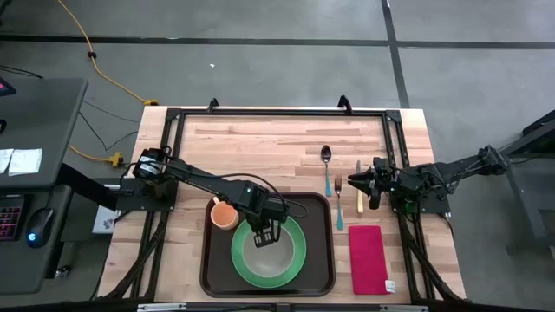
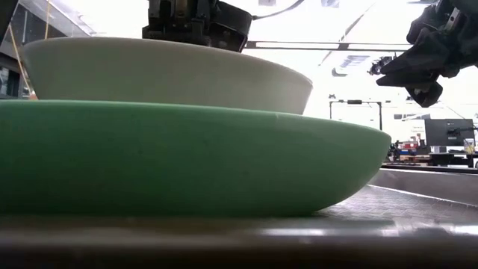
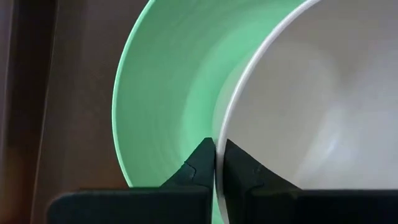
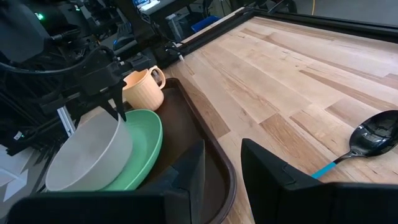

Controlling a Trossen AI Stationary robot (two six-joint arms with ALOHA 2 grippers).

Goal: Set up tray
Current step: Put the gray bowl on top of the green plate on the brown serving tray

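The tray sits at the lower centre of the high view, on the wooden table; on it lie a green plate with a white bowl inside and an orange cup at the tray's upper left corner; right of the tray, on bare wood, are a spoon, a fork, a knife and a red napkin, none of which the low view shows; there the plate and bowl fill the frame, and the tray is only a dark strip along the bottom; the left gripper hangs over the bowl's upper rim, and only the left wrist view makes its hold plain: the two fingers stand a narrow slit apart with the bowl's rim between them, one outside and one inside; the right gripper waits above the knife, right of centre, its fingers parted and holding nothing in its own wrist view; that view cuts the spoon off at the right edge and hides part of the tray behind the fingers.
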